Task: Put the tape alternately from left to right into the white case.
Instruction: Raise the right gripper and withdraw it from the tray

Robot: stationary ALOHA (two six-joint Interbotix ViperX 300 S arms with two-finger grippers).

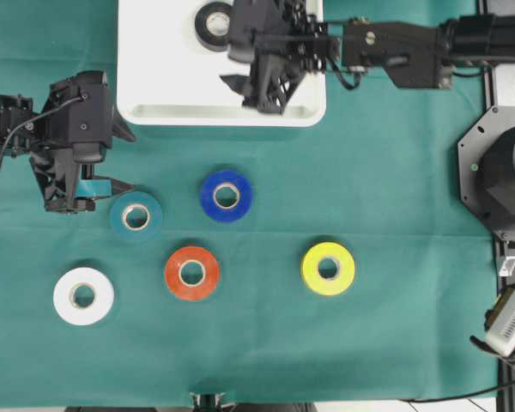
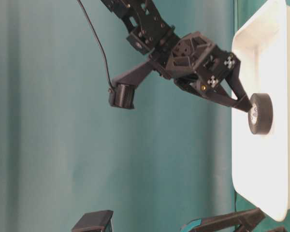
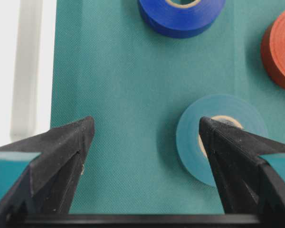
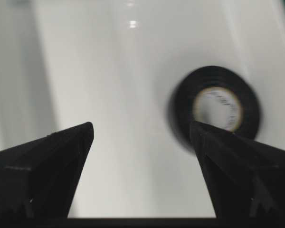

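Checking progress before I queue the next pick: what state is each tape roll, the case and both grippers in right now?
Black ring-shaped tape roll: lying flat in the case, released.
Shallow white plastic case: holds one roll only.
Teal tape roll: on the cloth, beside the left fingers.
Blue tape roll: on the cloth.
Red-orange tape roll: on the cloth.
Yellow tape roll: on the cloth.
White tape roll: on the cloth.
Left gripper: open, empty.
Right gripper: open, empty, over the case.

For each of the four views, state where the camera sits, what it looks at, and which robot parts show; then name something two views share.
Overhead: straight down on the white case, five loose rolls, both arms.
Table-level: low, sideways; right gripper over the case.
Left wrist: between open jaws, down at teal roll.
Right wrist: between open jaws, into the case.
Shared: black roll, right wrist and overhead.
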